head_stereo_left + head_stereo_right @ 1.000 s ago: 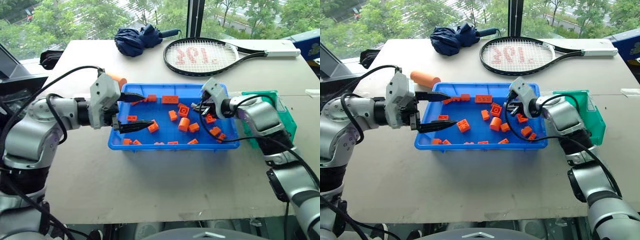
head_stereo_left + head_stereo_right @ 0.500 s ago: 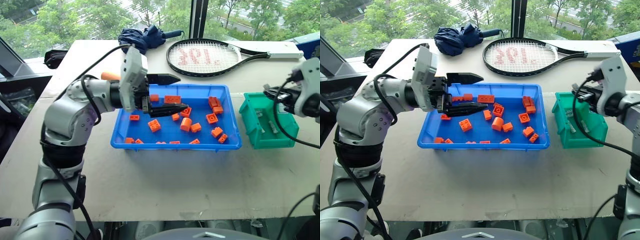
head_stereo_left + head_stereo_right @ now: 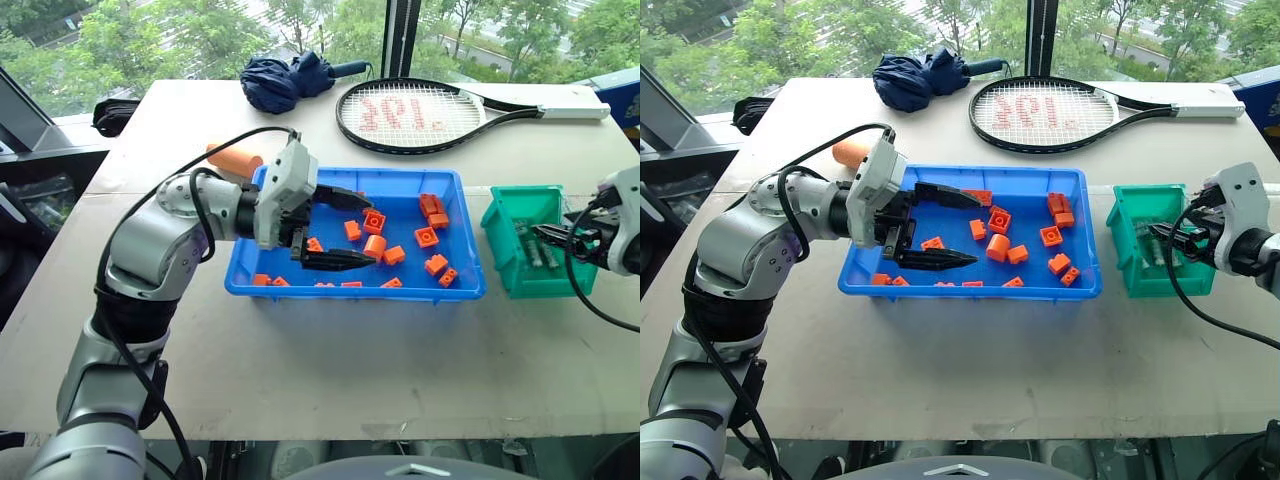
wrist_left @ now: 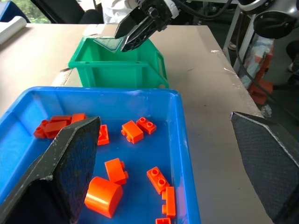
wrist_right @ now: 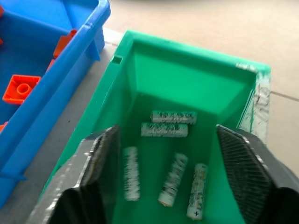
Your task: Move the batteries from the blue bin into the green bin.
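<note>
The blue bin (image 3: pixel 355 292) sits mid-table and holds orange toy bricks (image 3: pixel 375 245); I see no batteries in it. My left gripper (image 3: pixel 350 228) hovers open over its left half, nothing between the fingers. To the right stands the green bin (image 3: pixel 520 192). My right gripper (image 3: pixel 540 232) reaches over it, open and empty. In the right wrist view several silver-grey batteries (image 5: pixel 164 129) lie on the floor of the green bin (image 5: pixel 187 74), between and below the spread fingers. The left wrist view looks across the blue bin (image 4: pixel 187 154) toward the green bin (image 4: pixel 117 65).
A tennis racket (image 3: pixel 420 110) and a folded dark blue umbrella (image 3: pixel 285 80) lie at the back of the table. A big orange cylinder (image 3: pixel 235 160) rests behind the blue bin's left corner. Bare tabletop stretches in front of both bins.
My right gripper swung from the blue bin to above the green bin, then opened. My left gripper moved right, over the blue bin's left half. The camera shifted too.
</note>
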### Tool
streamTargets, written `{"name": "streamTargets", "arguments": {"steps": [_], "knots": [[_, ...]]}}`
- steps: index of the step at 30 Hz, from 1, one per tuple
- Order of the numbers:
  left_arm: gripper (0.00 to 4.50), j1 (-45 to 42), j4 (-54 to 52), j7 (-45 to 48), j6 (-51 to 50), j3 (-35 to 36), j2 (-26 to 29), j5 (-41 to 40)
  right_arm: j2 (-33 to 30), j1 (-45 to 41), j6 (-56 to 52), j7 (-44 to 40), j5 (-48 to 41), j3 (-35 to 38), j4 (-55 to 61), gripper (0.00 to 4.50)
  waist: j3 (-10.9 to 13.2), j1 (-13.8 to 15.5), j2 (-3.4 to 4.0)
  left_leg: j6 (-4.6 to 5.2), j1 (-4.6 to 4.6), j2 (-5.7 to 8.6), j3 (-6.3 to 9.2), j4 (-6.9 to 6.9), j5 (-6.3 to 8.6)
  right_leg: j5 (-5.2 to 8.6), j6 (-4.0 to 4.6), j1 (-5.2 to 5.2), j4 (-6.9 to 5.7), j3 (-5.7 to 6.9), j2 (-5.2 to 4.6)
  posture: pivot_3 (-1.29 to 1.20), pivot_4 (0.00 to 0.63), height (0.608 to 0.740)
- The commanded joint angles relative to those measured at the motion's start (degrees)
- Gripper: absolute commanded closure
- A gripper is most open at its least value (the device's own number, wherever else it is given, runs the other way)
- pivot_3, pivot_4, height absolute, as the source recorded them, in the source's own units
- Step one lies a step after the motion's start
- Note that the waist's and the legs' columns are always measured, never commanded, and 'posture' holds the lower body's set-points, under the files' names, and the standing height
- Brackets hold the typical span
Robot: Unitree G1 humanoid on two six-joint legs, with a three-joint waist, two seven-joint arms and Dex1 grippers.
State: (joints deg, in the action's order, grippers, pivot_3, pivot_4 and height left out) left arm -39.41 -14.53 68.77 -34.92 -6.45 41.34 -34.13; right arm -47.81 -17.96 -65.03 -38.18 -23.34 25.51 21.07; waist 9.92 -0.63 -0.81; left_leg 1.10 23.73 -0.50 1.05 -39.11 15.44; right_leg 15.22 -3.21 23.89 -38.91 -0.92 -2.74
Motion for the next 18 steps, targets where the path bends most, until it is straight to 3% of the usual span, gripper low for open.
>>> {"name": "streamTargets", "arguments": {"steps": [1,4,7,14,18], "knots": [[0.00,3.2,-2.6,-1.1,1.5,4.7,1.7,-0.6,-0.3,2.8,7.0,-2.7,-2.3,4.6,3.3,0.09,0.0,0.0,0.00,0.01,0.00,-0.01,0.01,0.00,0.00,0.00,0.00,0.00,-0.01,0.01,0.00,0.00,0.150,0.740],[0.00,9.4,-6.8,-2.8,0.0,8.8,3.6,-2.3,3.3,9.2,16.9,-9.6,-7.0,7.6,8.3,0.09,0.0,-0.1,0.00,0.01,0.01,-0.05,0.08,0.03,0.01,0.00,0.00,0.00,0.03,0.04,0.01,0.00,0.150,0.740],[0.00,16.8,-11.7,-5.8,-1.5,12.8,4.6,-3.9,6.3,17.0,19.8,-13.7,-11.7,9.8,11.9,0.09,0.0,-0.1,0.01,0.04,0.01,-0.19,0.15,0.06,0.03,0.01,0.00,-0.05,0.06,0.02,0.02,0.00,0.150,0.740],[0.00,39.1,-23.2,-15.5,-2.4,24.1,1.1,-7.1,12.7,35.7,25.1,-19.9,-19.4,10.9,15.0,0.09,0.0,0.4,0.05,0.07,-0.14,-0.20,0.36,-0.05,0.05,0.01,-0.01,-0.41,0.08,0.09,-0.15,0.00,0.150,0.740],[0.00,55.4,-27.0,-13.8,4.4,25.5,-0.6,-2.7,14.2,44.7,38.6,-27.0,-12.9,10.6,5.6,0.09,0.0,0.3,0.04,0.07,-0.44,-0.19,0.28,0.00,0.06,0.03,0.02,-0.63,0.11,0.02,-0.16,0.00,0.150,0.740]]}}
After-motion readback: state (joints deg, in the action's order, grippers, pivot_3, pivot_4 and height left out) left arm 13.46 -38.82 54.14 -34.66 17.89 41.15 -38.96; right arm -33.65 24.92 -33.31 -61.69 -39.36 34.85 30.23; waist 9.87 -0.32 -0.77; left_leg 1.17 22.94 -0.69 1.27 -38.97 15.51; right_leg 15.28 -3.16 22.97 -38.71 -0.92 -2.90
